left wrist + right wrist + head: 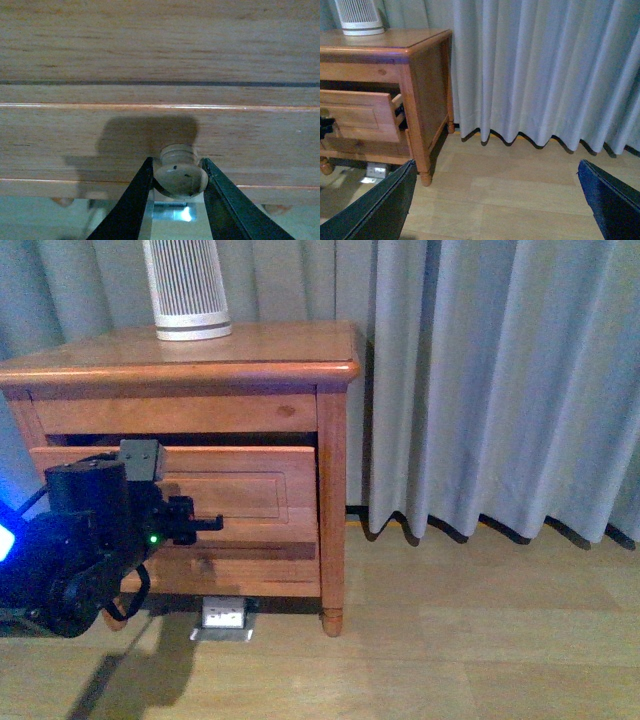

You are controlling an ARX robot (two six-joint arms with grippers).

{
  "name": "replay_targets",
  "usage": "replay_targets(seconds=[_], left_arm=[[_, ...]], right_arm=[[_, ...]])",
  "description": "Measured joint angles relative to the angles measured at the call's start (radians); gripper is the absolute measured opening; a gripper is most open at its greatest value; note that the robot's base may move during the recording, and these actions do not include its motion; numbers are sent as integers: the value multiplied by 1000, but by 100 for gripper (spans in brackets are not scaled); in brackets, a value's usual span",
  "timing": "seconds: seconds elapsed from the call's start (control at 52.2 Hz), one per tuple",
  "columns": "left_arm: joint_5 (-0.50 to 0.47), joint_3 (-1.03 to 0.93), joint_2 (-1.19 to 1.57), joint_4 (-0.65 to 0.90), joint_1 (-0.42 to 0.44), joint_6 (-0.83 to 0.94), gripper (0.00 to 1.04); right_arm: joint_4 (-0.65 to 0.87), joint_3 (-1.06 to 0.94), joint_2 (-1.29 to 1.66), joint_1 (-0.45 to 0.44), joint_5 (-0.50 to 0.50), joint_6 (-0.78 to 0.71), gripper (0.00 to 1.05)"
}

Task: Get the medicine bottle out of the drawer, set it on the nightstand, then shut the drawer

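The nightstand stands at the left, against the curtain. Its drawer is pulled partly out. It also shows in the right wrist view, jutting from the frame. My left gripper is at the drawer front. In the left wrist view my left gripper is shut on the round wooden drawer knob. My right gripper is open and empty over the wooden floor, to the right of the nightstand. The medicine bottle is not visible; the drawer's inside is hidden.
A tall white ribbed device stands on the nightstand top at the back left. Grey curtains hang behind and to the right. A metal floor outlet box sits under the nightstand. There is no lower drawer.
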Motion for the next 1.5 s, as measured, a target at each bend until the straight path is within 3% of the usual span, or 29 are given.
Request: replay_targets(seconds=[0.23,0.422,0.767,0.939,1.284,1.495], left_arm=[[-48,-373,-160,138,-20,38,25],[-44,-537,-225,183,-26,72,25],[-30,-626,-334,81,-37,76,73],[-24,-697,-510,-48,-13,78,99],[-3,-780,-1241,-490,49,100,98],[-133,-867,-1802,-814,-8,101,98]], right_arm=[[0,0,0,0,0,0,98],[0,0,0,0,0,0,98],[0,0,0,0,0,0,98],[0,0,0,0,0,0,98],[0,0,0,0,0,0,98],[0,0,0,0,0,0,98]])
